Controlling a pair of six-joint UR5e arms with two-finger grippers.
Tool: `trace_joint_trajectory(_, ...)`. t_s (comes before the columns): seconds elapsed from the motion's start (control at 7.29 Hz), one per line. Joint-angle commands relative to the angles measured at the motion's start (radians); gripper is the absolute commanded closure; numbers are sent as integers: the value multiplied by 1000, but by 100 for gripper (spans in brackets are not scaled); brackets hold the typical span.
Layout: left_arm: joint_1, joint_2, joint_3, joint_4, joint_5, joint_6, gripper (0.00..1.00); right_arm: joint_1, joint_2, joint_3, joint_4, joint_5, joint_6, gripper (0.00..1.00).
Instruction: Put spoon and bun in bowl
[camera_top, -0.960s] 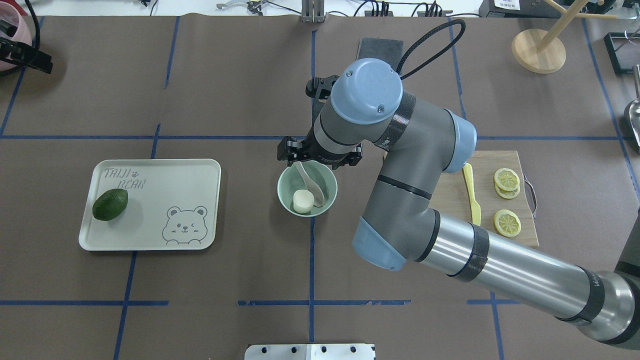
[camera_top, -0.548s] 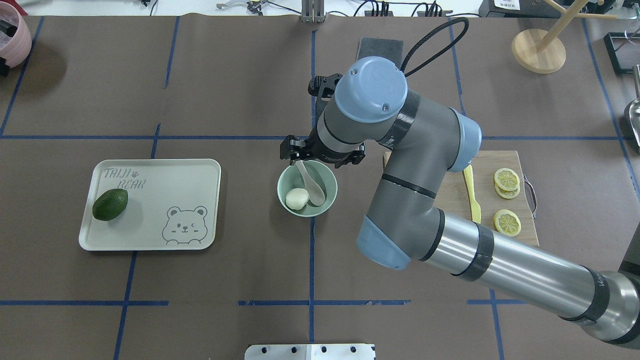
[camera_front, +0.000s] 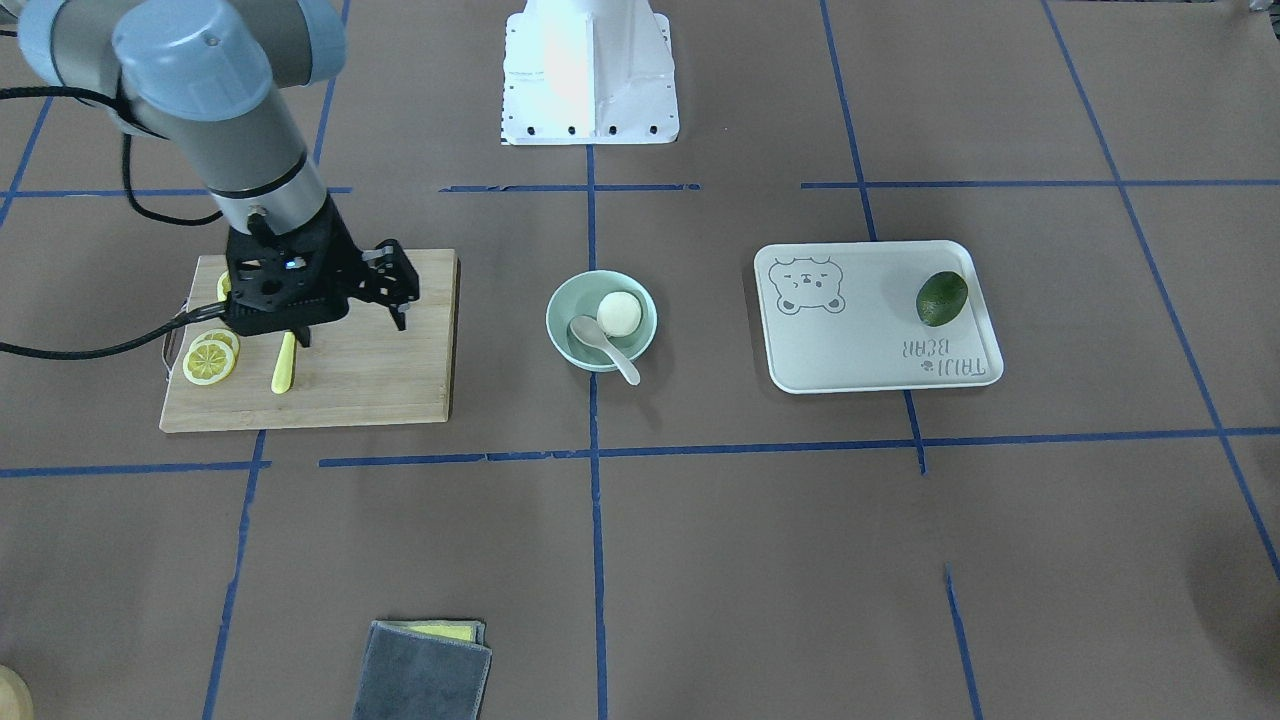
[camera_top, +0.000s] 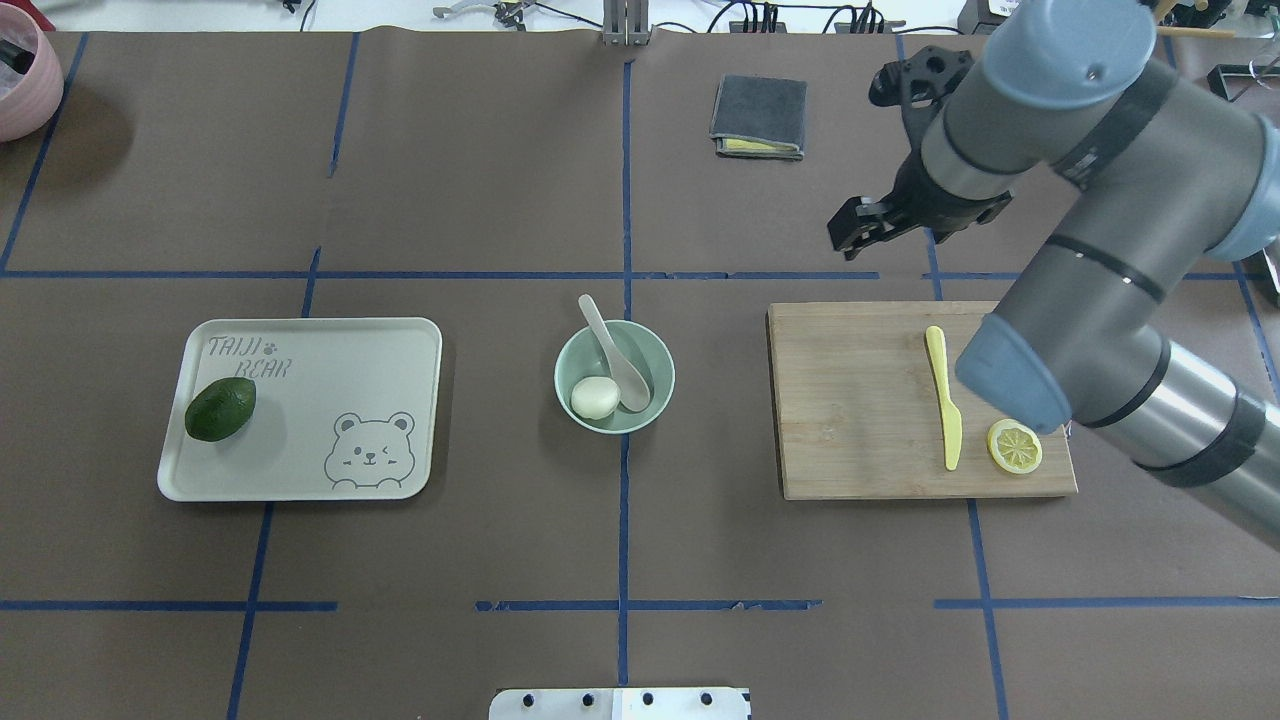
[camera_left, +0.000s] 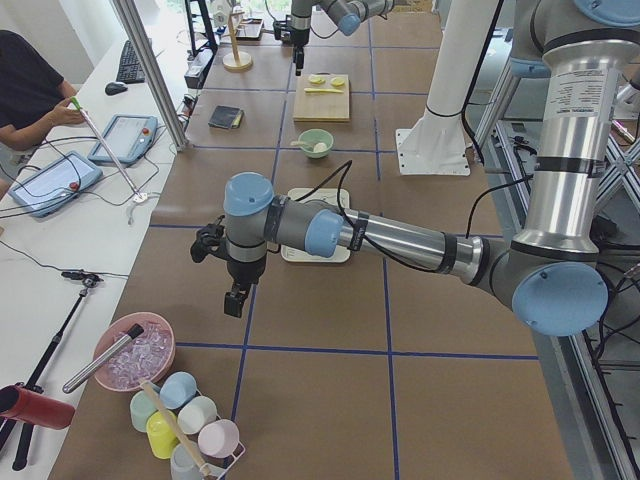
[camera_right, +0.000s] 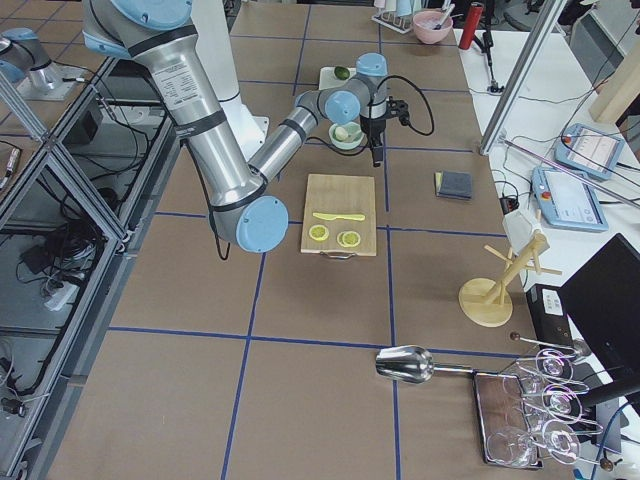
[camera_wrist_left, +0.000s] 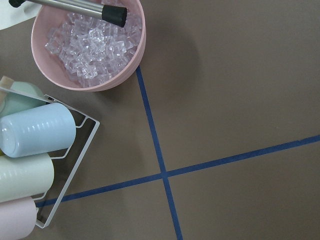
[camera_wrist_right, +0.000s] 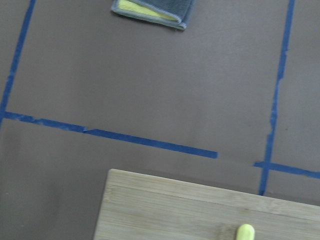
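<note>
While the mint-green bowl (camera_top: 655, 360), seen from overhead, holds the steamed bun (camera_top: 594, 398) at its seven o'clock, soup spoon (camera_top: 612, 352) handle over the eleven o'clock rim, right gripper (camera_front: 352, 333) wide and empty toward two o'clock by the cutting board (camera_top: 850, 400), left gripper (camera_left: 233, 300) far off, its jaws wide open.
</note>
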Motion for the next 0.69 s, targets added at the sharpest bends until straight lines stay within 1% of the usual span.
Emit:
trace_joint_trajectory(0.0, -47, 66, 36, 17, -98, 48, 0, 212, -109, -4, -44, 150, -215, 0)
trace_joint_trajectory(0.14, -47, 93, 31, 23, -106, 48, 0, 299, -171, -13, -44, 203, -356, 0)
trace_joint_trajectory(0.27, -47, 95, 31, 23, -108, 47, 0, 403, -230, -53, -44, 281, -474, 0)
trace_joint_trajectory(0.41, -46, 86, 30, 23, -108, 45, 0, 488, -264, -102, -44, 356, -590, 0)
trace_joint_trajectory(0.55, -47, 82, 28, 22, -108, 44, 0, 534, -324, -124, -42, 355, -731, 0)
